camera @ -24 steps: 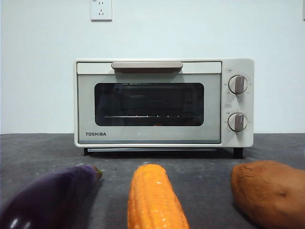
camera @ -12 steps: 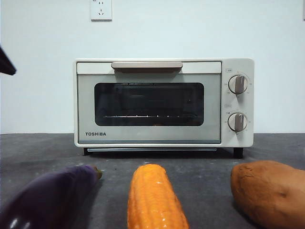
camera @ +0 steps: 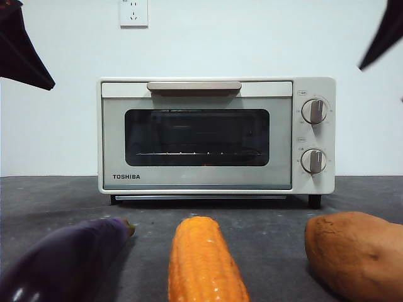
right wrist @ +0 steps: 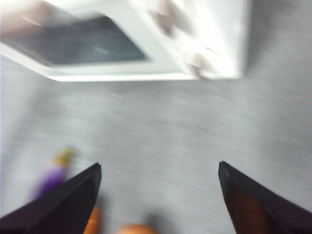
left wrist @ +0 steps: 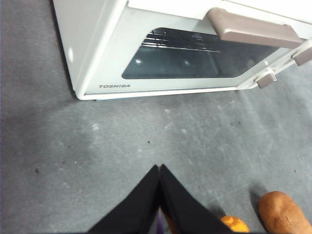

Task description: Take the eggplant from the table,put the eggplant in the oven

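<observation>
The eggplant (camera: 63, 264) lies on the table (camera: 151, 220) at the near left, its stem tip pointing toward the oven (camera: 217, 135), whose door is closed. My left gripper (left wrist: 159, 168) hovers shut and empty above the table in front of the oven (left wrist: 146, 48); only a purple sliver of the eggplant (left wrist: 160, 225) shows between its jaws. My right gripper (right wrist: 158, 168) is open wide above the table, in a blurred picture with the eggplant (right wrist: 53, 178) off to one side. In the front view a dark arm tip (camera: 22, 50) shows top left and another arm tip (camera: 384, 34) top right.
An orange-yellow corn cob (camera: 204, 261) lies beside the eggplant in the near middle, and a brown-orange sweet potato (camera: 356, 251) lies at the near right. A wall with a socket (camera: 133, 12) stands behind the oven.
The dark tip at the top left has come further into the front view, and a second tip has appeared at the top right. The vegetables and oven have not moved.
</observation>
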Available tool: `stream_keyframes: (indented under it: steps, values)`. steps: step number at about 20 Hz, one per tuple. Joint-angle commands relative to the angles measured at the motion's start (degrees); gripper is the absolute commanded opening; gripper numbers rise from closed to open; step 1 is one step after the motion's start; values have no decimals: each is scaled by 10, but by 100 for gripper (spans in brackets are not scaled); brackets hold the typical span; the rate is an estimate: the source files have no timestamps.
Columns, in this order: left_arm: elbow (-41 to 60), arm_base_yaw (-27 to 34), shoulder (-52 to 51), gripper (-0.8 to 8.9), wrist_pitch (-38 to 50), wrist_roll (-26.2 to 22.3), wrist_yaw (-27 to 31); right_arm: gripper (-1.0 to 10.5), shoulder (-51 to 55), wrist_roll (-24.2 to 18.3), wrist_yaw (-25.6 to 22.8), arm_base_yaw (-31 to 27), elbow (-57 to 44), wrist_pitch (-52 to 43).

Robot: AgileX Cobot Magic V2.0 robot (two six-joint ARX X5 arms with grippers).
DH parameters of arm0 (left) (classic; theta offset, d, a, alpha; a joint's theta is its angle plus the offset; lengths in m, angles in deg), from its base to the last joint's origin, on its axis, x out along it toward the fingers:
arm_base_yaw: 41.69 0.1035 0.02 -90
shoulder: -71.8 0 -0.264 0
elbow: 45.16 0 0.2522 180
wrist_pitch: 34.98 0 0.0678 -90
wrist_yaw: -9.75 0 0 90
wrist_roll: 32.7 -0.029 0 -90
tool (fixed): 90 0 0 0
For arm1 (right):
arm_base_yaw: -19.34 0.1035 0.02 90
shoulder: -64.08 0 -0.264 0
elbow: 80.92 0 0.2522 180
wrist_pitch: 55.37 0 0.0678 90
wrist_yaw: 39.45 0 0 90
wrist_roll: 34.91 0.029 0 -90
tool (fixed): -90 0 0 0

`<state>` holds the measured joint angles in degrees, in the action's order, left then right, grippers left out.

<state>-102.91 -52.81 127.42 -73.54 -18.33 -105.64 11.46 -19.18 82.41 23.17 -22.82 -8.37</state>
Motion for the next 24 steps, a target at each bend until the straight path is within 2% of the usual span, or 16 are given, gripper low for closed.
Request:
stream_keyframes:
  steps: [1,4,7,13,15,19,24]
  values:
    - [-12,-2,5,6,4,-9,-1,390,-14,60,32,37,10,-17]
    - [-13,-2,5,6,5,-9,0,390,-42,103,7,136,13,-49]
    - [-13,-2,5,6,6,-9,1,390,-90,125,-79,252,43,-53]
    - [-13,-2,3,6,5,-17,1,390,-242,151,-184,421,184,28]
    - [-13,-2,-7,6,5,-21,7,381,-299,152,-206,459,238,62]
    - [-13,-1,-44,6,4,-32,76,379,-417,152,-218,521,324,86]
    - [-13,-1,-87,6,3,-43,122,379,-529,159,-229,564,372,95]
